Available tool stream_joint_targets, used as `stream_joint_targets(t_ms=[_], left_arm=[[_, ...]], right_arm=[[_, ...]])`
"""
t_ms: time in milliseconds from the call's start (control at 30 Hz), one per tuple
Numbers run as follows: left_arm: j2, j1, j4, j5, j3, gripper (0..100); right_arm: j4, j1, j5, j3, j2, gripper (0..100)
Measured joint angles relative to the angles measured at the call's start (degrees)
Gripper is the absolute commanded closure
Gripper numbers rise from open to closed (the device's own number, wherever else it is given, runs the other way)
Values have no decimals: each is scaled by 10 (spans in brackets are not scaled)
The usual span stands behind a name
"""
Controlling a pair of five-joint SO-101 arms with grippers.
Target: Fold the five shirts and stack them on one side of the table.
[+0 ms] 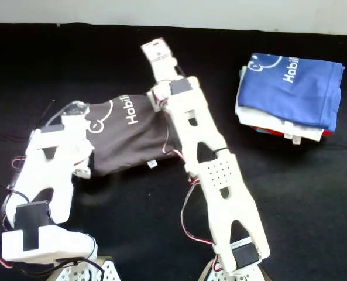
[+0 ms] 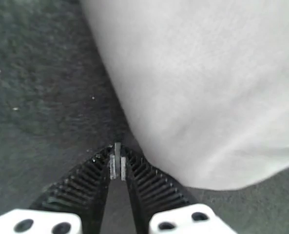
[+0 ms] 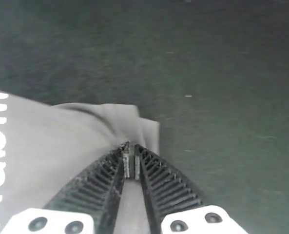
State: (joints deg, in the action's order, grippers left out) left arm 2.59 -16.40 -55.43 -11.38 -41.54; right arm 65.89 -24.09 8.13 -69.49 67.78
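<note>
Left gripper (image 2: 118,162): closed. My 2 ribbed fingers meet at their tips, and the pinch is empty, on the table just beside the edge of the dark shirt (image 1: 129,143).
Right gripper (image 3: 131,163): closed. My fingers meet on a corner of this shirt, and the fabric puckers into small folds toward the tips.
Left arm: in the high view it stands at the near left of the table (image 1: 313,199), bent over, with its wrist above the left end of the dark shirt.
Right arm: it stretches from the near edge toward the far side and crosses the right end of the dark shirt, with its wrist at the shirt's far right corner.
Dark shirt: 1 garment, white print facing up, spread between my 2 grippers on the left half of the table. A small white tag shows at its near edge.
Stack (image 1: 287,96): it sits at the far right of the table, well apart from the dark shirt and from both grippers.
Stack order: blue shirt (image 1: 302,88) on top, folded, white print up. White shirt (image 1: 267,117) lies beneath it. Red shirt (image 1: 267,130) shows as a thin edge at the bottom. I cannot tell the total number of layers.
Table surface: black cloth.
</note>
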Motion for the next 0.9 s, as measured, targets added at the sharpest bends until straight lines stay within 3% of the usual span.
stream_joint_targets(t_ms=[200, 433, 567, 633, 800, 900], left_arm=[[9, 4, 2, 0, -4, 992], [47, -55, -122, 0, 98, 992], [122, -113, -179, 0, 156, 992], [161, -141, -189, 0, 170, 992], [215, -173, -194, -1, 171, 992], [218, -176, -194, -19, 153, 992]], right_arm=[[58, 4, 0, -84, 1, 990], [193, -6, -3, -160, 0, 750], [279, -44, -11, -171, -8, 735], [301, -66, -42, -171, -10, 712], [311, -107, -160, -171, -10, 548], [309, -113, -218, -170, -10, 557]])
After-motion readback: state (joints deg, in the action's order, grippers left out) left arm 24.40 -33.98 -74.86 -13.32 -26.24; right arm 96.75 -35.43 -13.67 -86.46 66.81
